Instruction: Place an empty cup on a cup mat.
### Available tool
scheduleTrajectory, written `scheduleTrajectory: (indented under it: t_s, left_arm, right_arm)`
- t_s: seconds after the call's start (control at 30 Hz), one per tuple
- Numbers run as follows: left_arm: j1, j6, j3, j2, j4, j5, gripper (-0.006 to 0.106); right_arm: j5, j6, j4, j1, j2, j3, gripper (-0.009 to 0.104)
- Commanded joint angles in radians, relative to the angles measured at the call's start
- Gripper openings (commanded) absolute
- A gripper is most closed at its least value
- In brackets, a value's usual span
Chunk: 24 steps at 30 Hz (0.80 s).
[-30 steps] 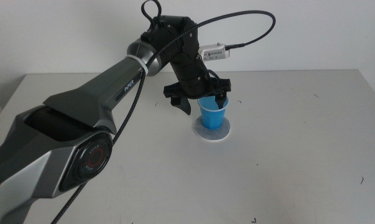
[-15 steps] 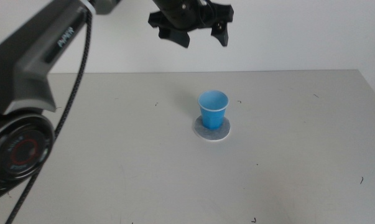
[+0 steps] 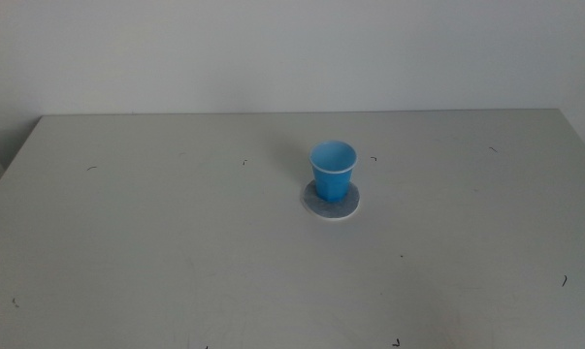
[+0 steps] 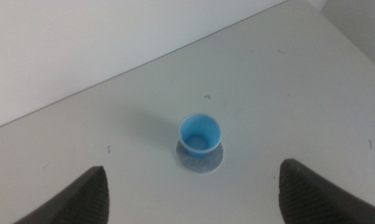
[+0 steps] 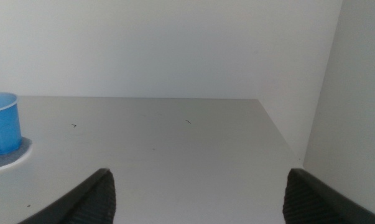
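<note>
— Where is the cup?

— The cup (image 3: 333,171) stands upright on the mat (image 3: 331,204), near the middle of the table (image 3: 156,252). The mat's pale edge shows all round its base. From my left wrist I look down into it (image 4: 200,134): blue inside, nothing in it, the mat (image 4: 200,159) under it.

— And your pincers?

— My left gripper (image 4: 193,190) hangs high above the table, jaws spread wide, the cup well apart from them and holding nothing. My right gripper (image 5: 196,196) sits low near the table, off to the side, jaws also wide. From there I see the cup (image 5: 2,123) and mat (image 5: 10,157) at the far edge of that view. Neither arm shows in the middle view.
</note>
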Motion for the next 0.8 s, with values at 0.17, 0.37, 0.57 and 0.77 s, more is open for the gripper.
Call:
scheduleTrajectory:
  t_s: [0.17, 0.37, 0.57, 0.77]
  left_arm:
    - [0.089, 0.000, 0.396, -0.366, 0.034, -0.051, 0.105]
    - [0.230, 0.000, 0.799, -0.673, 0.034, -0.278, 0.105]
    - [0.367, 0.027, 1.180, -0.983, 0.038, -0.458, 0.105]
    - [0.421, 0.028, 1.494, -1.235, 0.028, -0.609, 0.105]
  right_arm:
    - [-0.078, -0.008, -0.009, 0.002, -0.019, -0.012, 0.094]
    - [-0.078, -0.008, -0.009, 0.002, -0.019, -0.012, 0.094]
    - [-0.078, -0.008, -0.009, 0.002, -0.019, -0.012, 0.094]
    - [-0.078, -0.008, -0.009, 0.002, -0.019, -0.012, 0.094]
